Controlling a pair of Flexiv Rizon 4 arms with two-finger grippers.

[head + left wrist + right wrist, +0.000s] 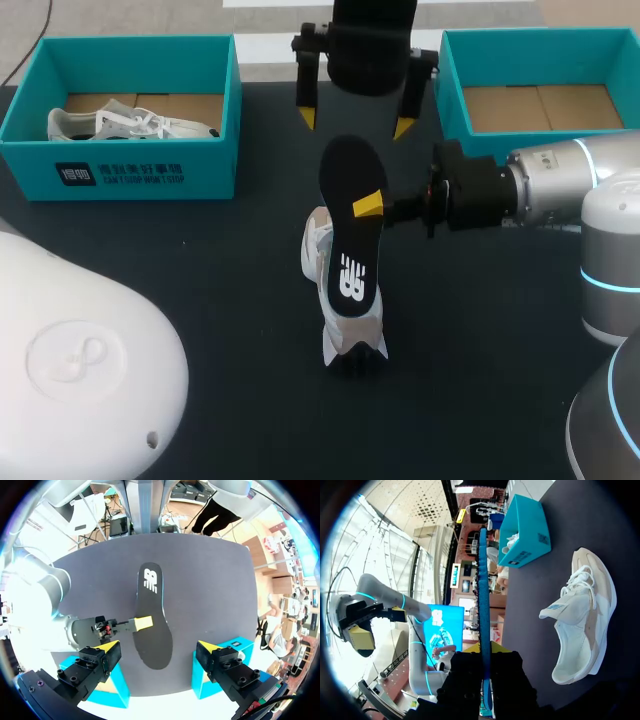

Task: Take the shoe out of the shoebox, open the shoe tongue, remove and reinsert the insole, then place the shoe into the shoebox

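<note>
currently the right gripper [368, 206] is clamped on the black insole [352, 240], pinching it at one long edge near the middle. the right arm [560, 190] comes in level from the right side. in the right wrist view the insole [483, 580] shows edge-on, blue on its edge, running straight ahead from between the right gripper's [484, 652] fingers.

the shoe [318, 250], beige and white, sits on the table [200, 280] at centre, heel toward the near edge. from the head view the insole covers most of it. the right wrist view shows the shoe [580, 620] laces up and off to one side of the insole, with a gap between them.

the left gripper [355, 122] hangs over the far middle of the table, between the two boxes, fingers well apart and holding nothing. its own view looks down on the insole [152, 620], logo end farthest from it, with the right gripper's yellow tip [144, 623] on the insole's edge ahead of the left gripper [156, 646].

the left shoebox [120, 170], teal, at the far left, holds a second shoe [120, 123], white. the right shoebox [450, 90], also teal, at the far right, shows its cardboard floor. both stand well apart from the centre shoe. the table surface is dark and matte. a white rounded cover [80, 370] fills the near-left corner of the head view.
</note>
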